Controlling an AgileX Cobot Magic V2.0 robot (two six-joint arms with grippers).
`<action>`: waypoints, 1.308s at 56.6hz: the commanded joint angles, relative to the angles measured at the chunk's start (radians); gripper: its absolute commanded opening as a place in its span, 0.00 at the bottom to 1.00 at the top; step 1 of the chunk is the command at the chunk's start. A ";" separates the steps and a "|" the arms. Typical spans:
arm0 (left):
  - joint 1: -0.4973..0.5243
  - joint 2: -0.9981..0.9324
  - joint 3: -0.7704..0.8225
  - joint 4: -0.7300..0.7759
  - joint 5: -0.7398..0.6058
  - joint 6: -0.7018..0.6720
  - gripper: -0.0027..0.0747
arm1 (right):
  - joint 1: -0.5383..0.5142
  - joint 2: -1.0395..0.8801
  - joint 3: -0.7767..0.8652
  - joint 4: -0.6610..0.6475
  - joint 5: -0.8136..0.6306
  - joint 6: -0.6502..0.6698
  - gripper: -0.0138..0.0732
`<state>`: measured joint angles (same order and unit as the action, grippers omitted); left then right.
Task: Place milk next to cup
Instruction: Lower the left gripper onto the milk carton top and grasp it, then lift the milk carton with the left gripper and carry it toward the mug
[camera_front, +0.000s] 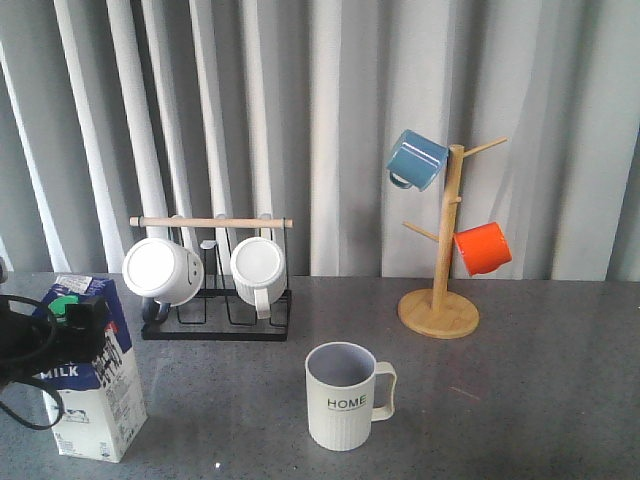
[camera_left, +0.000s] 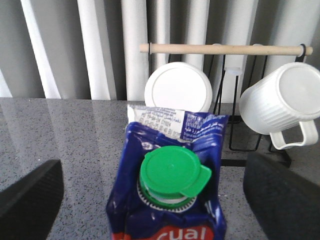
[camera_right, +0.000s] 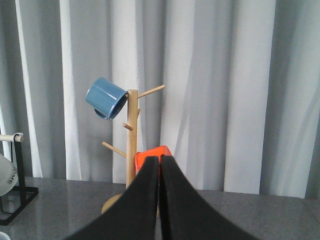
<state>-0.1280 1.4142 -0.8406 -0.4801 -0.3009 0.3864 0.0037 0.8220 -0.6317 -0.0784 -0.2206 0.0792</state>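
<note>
The desk (camera_front: 540, 400) is a grey speckled stone-look surface, and pale grey-white curtains (camera_front: 330, 130) hang in folds behind it across the whole back.

At the far left of the front view stands one milk (camera_front: 92, 372) carton, upright near the desk's front edge, its green cap (camera_left: 173, 176) facing up. The left gripper (camera_left: 155, 195) sits around the carton's top: in its wrist view the two dark fingers (camera_left: 30, 197) are spread wide, one on each side of the carton, with clear gaps between them and its sides.

Behind the carton is one black wire rack (camera_front: 215, 300) with a wooden bar on top, carrying two white mugs (camera_front: 163, 271) lying on their sides.

Near the middle front stands one cup (camera_front: 347, 397) with "HOME" printed on it, upright, handle to the right, well apart from the milk.

Further right, at the back, one wooden mug tree (camera_front: 442, 265) holds two mugs: one blue mug (camera_front: 416, 159) up high and one orange mug (camera_front: 482, 249) lower down.

The right gripper (camera_right: 160, 200) shows only in its own wrist view, its two fingers pressed together with nothing between them.
</note>
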 joint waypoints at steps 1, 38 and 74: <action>-0.005 0.010 -0.035 0.038 -0.107 -0.043 0.95 | -0.007 -0.004 -0.028 -0.008 -0.074 -0.003 0.15; -0.002 0.152 -0.035 0.152 -0.265 -0.293 0.02 | -0.007 -0.004 -0.028 -0.008 -0.074 -0.003 0.15; -0.208 0.047 -0.119 -0.531 -0.284 0.387 0.03 | -0.007 -0.004 -0.028 -0.008 -0.074 -0.003 0.15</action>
<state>-0.2514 1.5085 -0.9012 -0.7317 -0.4349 0.4965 0.0037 0.8220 -0.6317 -0.0784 -0.2206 0.0792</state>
